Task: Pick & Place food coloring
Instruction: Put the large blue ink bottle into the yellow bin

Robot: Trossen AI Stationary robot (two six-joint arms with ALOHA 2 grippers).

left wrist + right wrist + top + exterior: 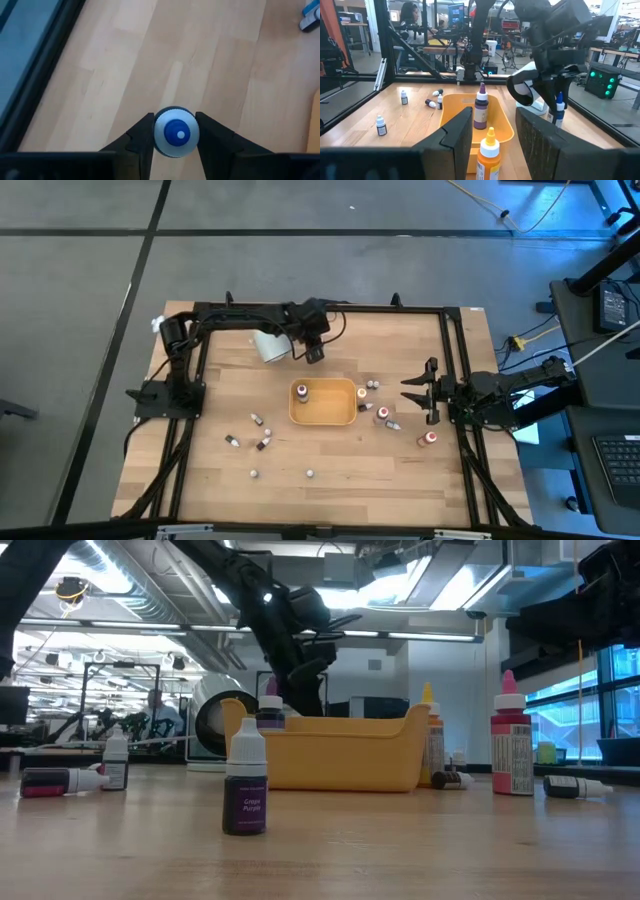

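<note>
A: Where do the cameras sit?
B: One hangs above, facing straight down on the whole table [330,455]. One rests at table height, looking level across the orange tray [335,755] into the room.
A: And the wrist ones?
B: The left looks steeply down, very near, past its left hand [176,136] at the boards. The right looks forward between its fingers [452,137] over the same tray [451,107], which the overhead view shares.

One blue-capped food coloring bottle [175,132] hung upright between the left gripper [175,145] jaws. Another bottle [302,392] stood upright inside the orange tray [323,418]. The other bottles [382,416] were scattered on the desk [330,470], some upright, some lying.
</note>
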